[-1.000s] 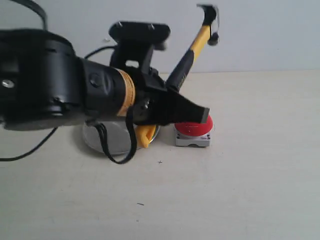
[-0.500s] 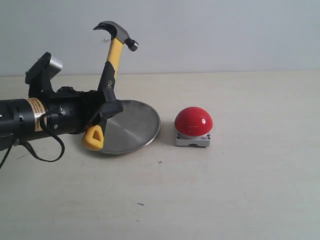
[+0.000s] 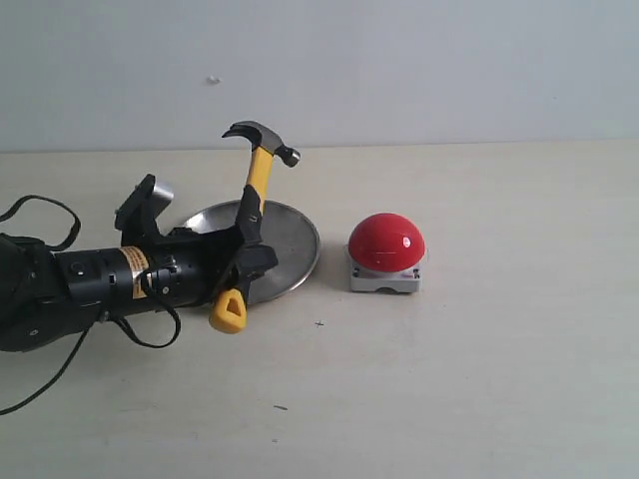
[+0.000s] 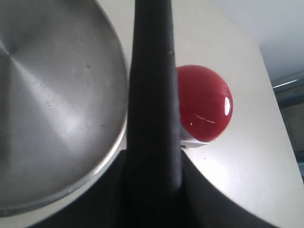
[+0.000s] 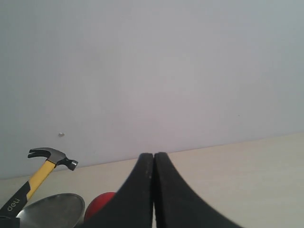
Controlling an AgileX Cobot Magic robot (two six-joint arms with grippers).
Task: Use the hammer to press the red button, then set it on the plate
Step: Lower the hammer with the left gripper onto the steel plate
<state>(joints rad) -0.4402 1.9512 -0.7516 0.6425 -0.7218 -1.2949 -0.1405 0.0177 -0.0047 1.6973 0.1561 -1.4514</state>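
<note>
My left gripper (image 3: 248,251) is shut on the black grip of the hammer (image 3: 257,180), low over the near right rim of the silver plate (image 3: 290,239). The hammer stands nearly upright, dark head up, yellow looped tip (image 3: 228,313) down near the table. The red button (image 3: 386,242) sits on its grey-white base to the right of the plate, untouched. In the left wrist view the hammer handle (image 4: 153,85) runs between the plate (image 4: 52,95) and the red button (image 4: 206,104). My right gripper (image 5: 154,156) is shut and empty, off the exterior view.
The beige table (image 3: 479,379) stretches in front and to the right. A pale wall (image 3: 399,70) stands behind. A black cable (image 3: 40,212) loops beside the left arm.
The left arm has swung back left from in front of the button and come down, so the hammer now stands lower over the plate's right rim.
</note>
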